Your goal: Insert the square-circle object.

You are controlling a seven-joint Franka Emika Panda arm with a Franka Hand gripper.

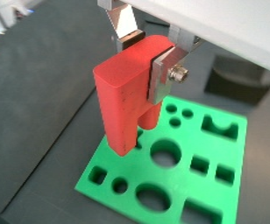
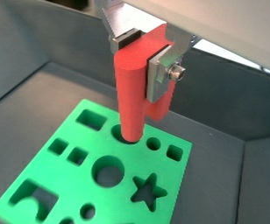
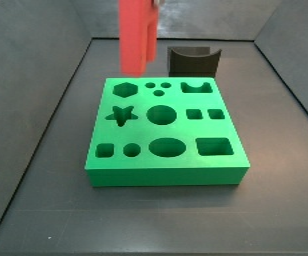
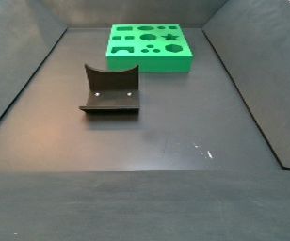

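Square-circle object (image 2: pixel 135 87) — clamped upright in gripper (image 2: pixel 141 52) — over green block (image 2: pixel 90 171).

Before you, the green block (image 4: pixel 149 47) with its shaped holes sits at the far end of the dark floor (image 4: pixel 148 141). The fixture (image 4: pixel 110 89) stands apart, nearer the middle.

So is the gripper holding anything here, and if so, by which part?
Yes. The gripper is shut on the square-circle object, clamping its upper end. The block hangs upright, its lower end well above the green block.
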